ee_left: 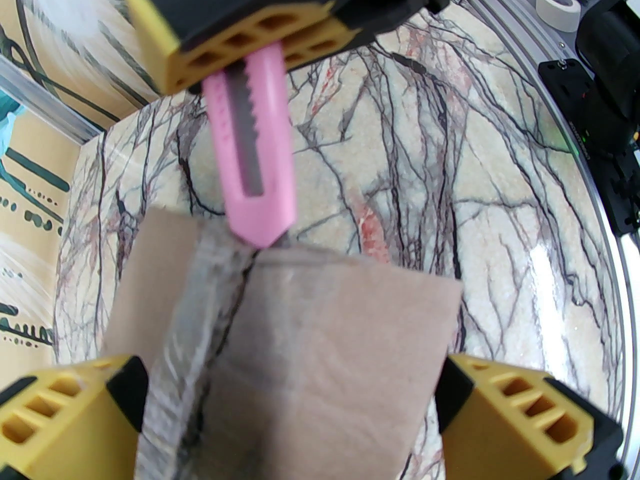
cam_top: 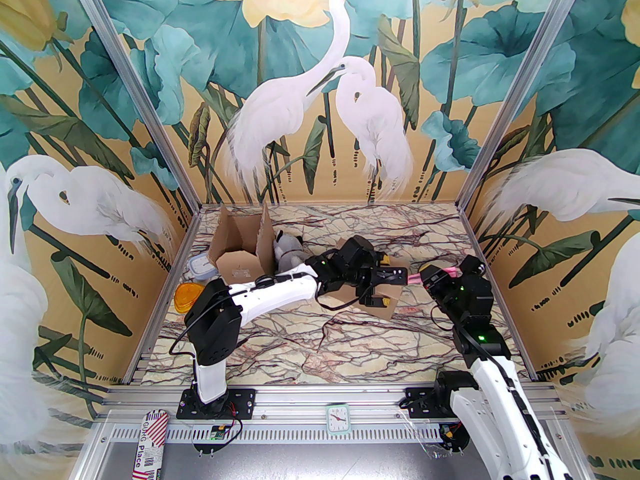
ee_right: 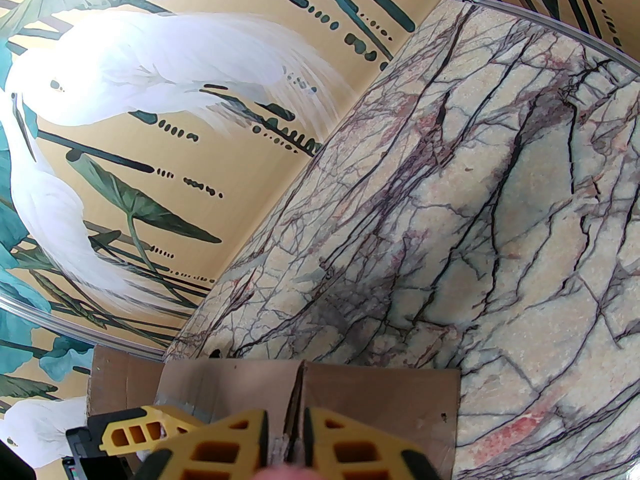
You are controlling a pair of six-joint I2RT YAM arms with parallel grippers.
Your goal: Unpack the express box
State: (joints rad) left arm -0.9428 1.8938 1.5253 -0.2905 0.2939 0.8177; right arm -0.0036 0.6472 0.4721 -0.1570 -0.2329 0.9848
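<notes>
Rear left, opened box (cam_top: 239, 254), plush toy (cam_top: 288, 251) beside it; centre, second box (cam_top: 388, 309), knife (ee_left: 256, 160) on its seam.

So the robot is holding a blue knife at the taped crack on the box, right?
Almost. The knife is pink, not blue. The left wrist view shows it, held by the right gripper with its tip at the taped seam of the box.
</notes>
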